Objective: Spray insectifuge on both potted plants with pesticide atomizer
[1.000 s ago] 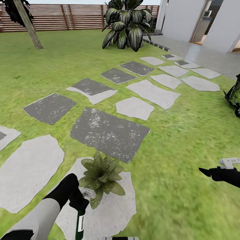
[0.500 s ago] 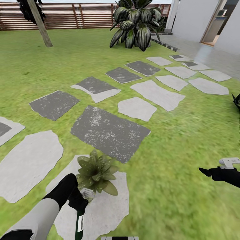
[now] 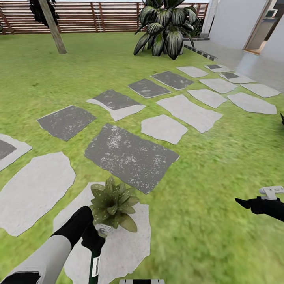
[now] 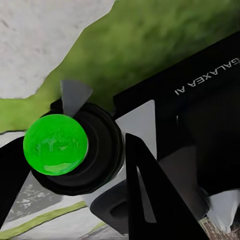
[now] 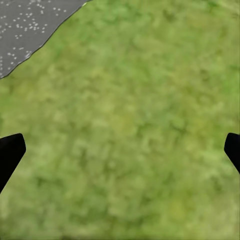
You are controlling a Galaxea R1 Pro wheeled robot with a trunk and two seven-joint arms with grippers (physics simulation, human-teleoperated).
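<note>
While gripped by left pincer (image 3: pixel 94 238) | atomizer (image 3: pixel 94 268): dark green, white label | right pincer (image 3: pixel 241 202) wide, empty

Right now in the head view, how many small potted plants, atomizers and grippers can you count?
Potted plant: 1
Pesticide atomizer: 1
Grippers: 2, the left gripper shut on the atomizer and the right gripper open over grass
Total: 4
</note>
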